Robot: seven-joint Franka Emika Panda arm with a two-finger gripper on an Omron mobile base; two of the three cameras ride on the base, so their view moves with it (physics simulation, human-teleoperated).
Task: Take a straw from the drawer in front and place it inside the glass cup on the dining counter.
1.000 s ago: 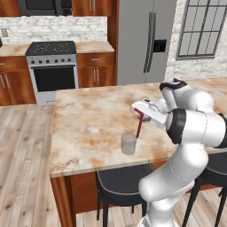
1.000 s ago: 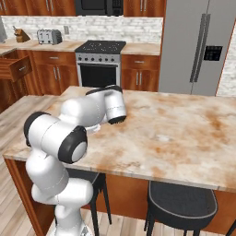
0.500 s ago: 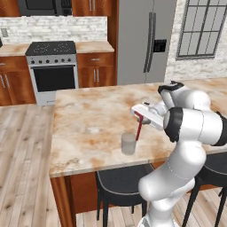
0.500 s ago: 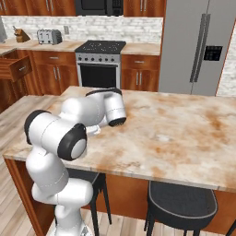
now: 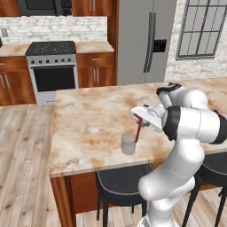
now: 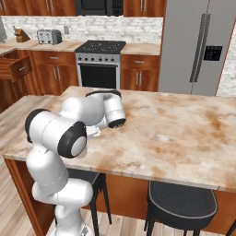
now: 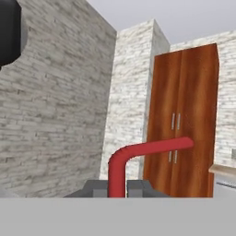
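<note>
My gripper (image 5: pixel 137 115) is shut on the top of the red straw (image 5: pixel 138 129) above the dining counter (image 5: pixel 88 128). The straw hangs nearly upright, and its lower end reaches the right rim of the glass cup (image 5: pixel 128 143); whether it is inside I cannot tell. The cup stands upright near the counter's front edge. In the hand view the straw (image 7: pixel 138 150) rises between the dark fingertips (image 7: pixel 94 188) and bends to the right. The drawer (image 6: pixel 16 68) stands pulled open at the far left, away from the arm.
Dark stools (image 5: pixel 119 184) sit under the counter's front edge, another stool (image 6: pixel 182 203) to the right. A stove (image 5: pixel 52 71) and a steel fridge (image 5: pixel 146 40) line the far wall. My white arm (image 6: pixel 78 124) hides the cup in the right base view.
The arm's elbow has shifted slightly. The straw stays in the grip beside the cup, and the cup has not moved.
</note>
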